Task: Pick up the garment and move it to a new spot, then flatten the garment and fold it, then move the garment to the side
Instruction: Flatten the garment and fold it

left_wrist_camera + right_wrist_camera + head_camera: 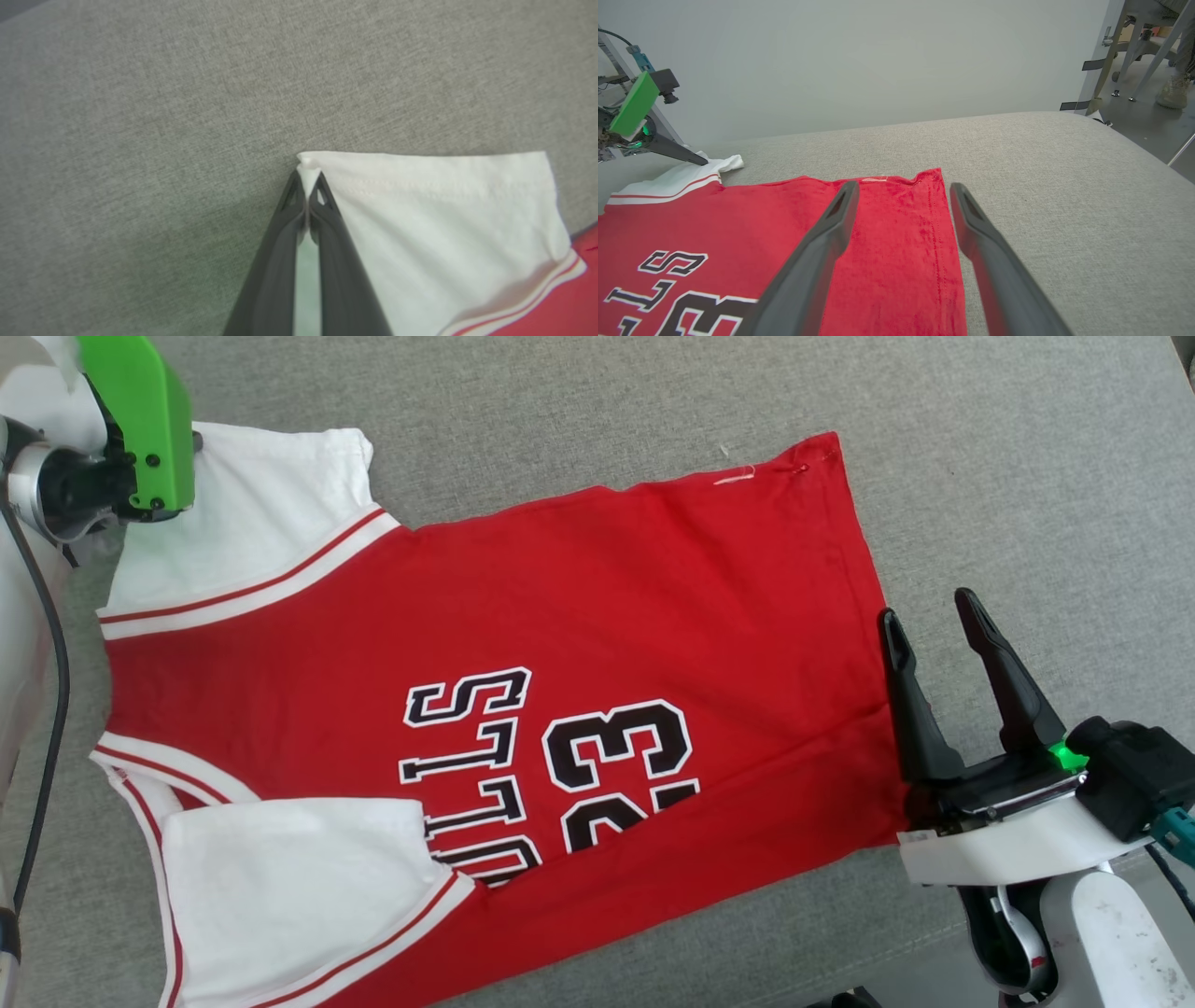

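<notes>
The garment (607, 588) is soft matt red cloth with white sleeves (271, 513) and smooth printed lettering (467, 728). Under it, the desk (980, 448) has coarse grey woven fabric. Beside its hem, the right claw (926, 604) is dark, smooth, faintly glossy plastic.

We're looking at what's reading as a robotics lab or test room rather than a home. A broad grey fabric-covered surface (1064, 186) is stretching out under a bare pale wall (878, 60). Off to one side a smooth grey floor (1148, 119) is showing, with metal furniture legs (1122, 60) standing on it, possibly on castors, and a person's shoe (1172, 88) resting nearby. The left end effector (701, 162), green-housed and trailing exposed cables, is adding to the lab feel.
</notes>
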{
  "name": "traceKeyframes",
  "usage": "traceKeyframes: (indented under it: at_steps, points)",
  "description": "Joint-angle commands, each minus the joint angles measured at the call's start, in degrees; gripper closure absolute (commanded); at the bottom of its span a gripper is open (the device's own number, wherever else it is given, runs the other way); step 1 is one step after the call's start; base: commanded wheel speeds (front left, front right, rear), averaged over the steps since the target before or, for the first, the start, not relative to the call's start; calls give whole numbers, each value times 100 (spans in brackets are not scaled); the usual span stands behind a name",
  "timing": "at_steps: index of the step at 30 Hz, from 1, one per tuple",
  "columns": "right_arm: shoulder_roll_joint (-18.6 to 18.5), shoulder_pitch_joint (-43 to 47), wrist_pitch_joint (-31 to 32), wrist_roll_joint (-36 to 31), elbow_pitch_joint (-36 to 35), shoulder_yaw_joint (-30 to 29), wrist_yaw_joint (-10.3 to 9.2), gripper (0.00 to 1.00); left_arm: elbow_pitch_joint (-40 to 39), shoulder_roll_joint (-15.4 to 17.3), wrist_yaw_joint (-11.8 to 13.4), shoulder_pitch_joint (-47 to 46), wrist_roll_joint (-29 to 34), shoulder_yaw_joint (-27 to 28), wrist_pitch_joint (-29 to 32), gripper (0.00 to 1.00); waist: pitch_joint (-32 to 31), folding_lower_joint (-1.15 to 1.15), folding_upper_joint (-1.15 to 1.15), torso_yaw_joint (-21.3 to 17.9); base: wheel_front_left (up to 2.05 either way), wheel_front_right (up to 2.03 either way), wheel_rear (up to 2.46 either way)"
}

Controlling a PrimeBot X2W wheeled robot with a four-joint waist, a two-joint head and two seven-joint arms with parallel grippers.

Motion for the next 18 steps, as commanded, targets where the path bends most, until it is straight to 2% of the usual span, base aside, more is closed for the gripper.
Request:
traceKeyframes:
  at_steps: [1, 6, 10, 18]
  points:
    - [-27, -111, 10, -50, -14, -29, -5, 0, 107, -27, 40, 185, -54, -22, -40, 100, -121, 0, 0, 70, 0, 0, 0]
    - [-246, -141, 278, -132, -37, -149, -5, 0, -148, -33, -16, 256, -100, 0, -462, 100, -408, 0, 0, 232, 0, 0, 0]
    - [-541, -208, 828, -156, -31, -259, -5, 0, -499, -31, -53, 437, -171, -59, -701, 100, -674, 0, 0, 417, 0, 0, 0]
    - [-1110, -673, 3180, 236, 228, -551, -5, 0, -1740, 80, -49, 1086, -392, -150, -875, 100, -984, 0, 0, 885, 0, 0, 0]
